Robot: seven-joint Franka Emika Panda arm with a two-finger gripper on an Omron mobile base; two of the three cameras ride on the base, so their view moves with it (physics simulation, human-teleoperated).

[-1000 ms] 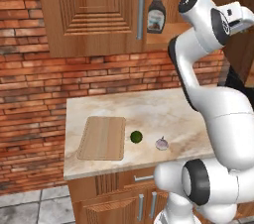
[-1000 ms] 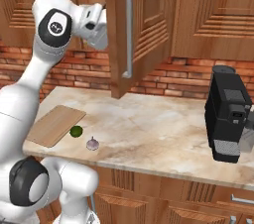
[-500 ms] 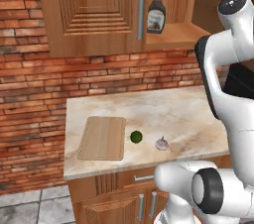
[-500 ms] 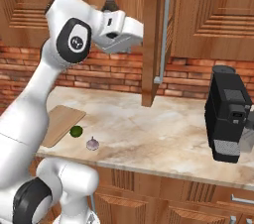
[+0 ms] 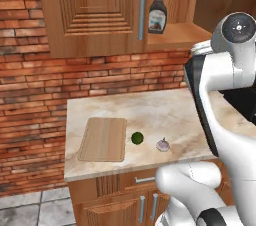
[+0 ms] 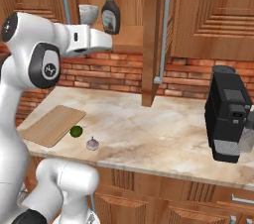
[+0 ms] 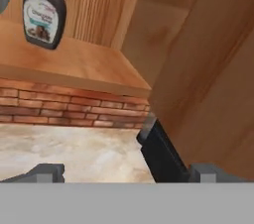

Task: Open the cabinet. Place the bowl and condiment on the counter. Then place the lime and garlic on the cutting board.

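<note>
1. While you scan from the left, you meet the flat rectangular light wooden cutting board (image 5: 103,139) lying on the beige marble-look surface (image 5: 165,112), with nothing on it.
2. Just right of the board you see the small dark green lime (image 5: 137,137), and beside that, a little apart, the small whitish-pink garlic bulb (image 5: 162,144); both rest on the stone.
3. Above them, your large brown wooden wall cabinet (image 5: 92,10) keeps its left door closed, while its right door (image 6: 151,39) stands swung out, edge-on in the right base view.
4. On the open shelf you find the round white bowl (image 6: 88,14) to the left and the slim dark brown bottle with a black cap (image 6: 110,12) just beside it, upright.
5. Your gripper (image 7: 126,172) sits at about shelf level, its fingers (image 7: 47,172) spread wide apart and holding nothing.
6. Farther right on the surface stands a black coffee machine (image 6: 227,114).
</note>
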